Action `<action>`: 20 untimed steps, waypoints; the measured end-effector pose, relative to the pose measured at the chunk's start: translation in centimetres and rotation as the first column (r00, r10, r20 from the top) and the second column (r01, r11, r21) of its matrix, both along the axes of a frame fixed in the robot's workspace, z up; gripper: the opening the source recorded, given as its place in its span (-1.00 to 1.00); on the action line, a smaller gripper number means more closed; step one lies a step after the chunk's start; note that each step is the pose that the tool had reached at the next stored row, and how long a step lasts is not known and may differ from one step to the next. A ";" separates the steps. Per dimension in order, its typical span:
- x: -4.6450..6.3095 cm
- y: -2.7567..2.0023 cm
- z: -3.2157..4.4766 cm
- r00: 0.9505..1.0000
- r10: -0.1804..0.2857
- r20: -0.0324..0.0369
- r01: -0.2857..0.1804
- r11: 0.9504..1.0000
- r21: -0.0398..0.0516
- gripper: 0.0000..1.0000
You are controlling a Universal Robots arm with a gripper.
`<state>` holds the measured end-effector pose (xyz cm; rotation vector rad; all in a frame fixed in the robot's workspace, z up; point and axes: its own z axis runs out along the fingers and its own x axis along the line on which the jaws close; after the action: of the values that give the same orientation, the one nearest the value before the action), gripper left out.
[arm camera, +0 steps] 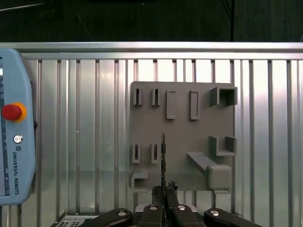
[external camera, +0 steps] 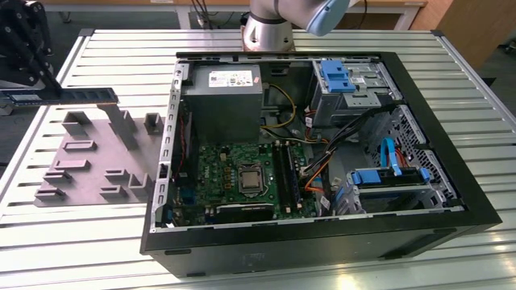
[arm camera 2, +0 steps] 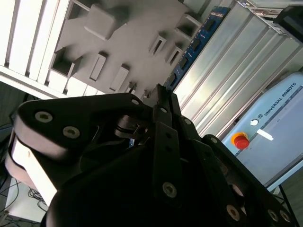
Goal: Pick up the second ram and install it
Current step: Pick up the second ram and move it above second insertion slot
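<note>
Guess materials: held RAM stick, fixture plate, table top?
RAM stick: dark blue circuit board with black chips, likely fibreglass laminate.
Fixture plate: matte grey, the same colour as its upright blocks, so probably plastic.
Table top: bright silvery ribbed slats with soft glare, looks like extruded aluminium.

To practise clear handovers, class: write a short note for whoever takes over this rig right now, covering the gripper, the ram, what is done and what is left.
Gripper: jaws shut on the second ram, which is held level above the grey fixture plate, to the exterior view's left of the open computer case.
Done: the ram is in the grip.
Left: installing. The ram is not yet at the motherboard slots inside the case.
</note>
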<state>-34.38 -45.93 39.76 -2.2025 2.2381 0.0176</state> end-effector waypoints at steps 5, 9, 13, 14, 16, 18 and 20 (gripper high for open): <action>1.3 0.00 0.00 1.000 0.000 0.000 0.000 1.000 0.000 -0.73; 2.3 0.00 0.00 1.000 0.000 -0.001 0.000 1.000 0.000 -0.73; 3.3 0.00 0.00 1.000 0.000 -0.001 0.000 1.000 0.000 -0.73; 3.5 0.00 -0.01 1.000 0.000 -0.001 0.000 1.000 0.000 -0.73; 4.1 0.00 -0.01 1.000 0.000 -0.001 0.000 1.000 0.000 -0.73; 4.7 0.00 -0.01 1.000 0.000 -0.002 0.000 1.000 0.000 -0.73; 5.3 0.00 -0.01 1.000 0.000 -0.002 0.000 1.000 0.000 -0.73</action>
<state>-29.11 -45.93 39.74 -2.2034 2.2391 0.0197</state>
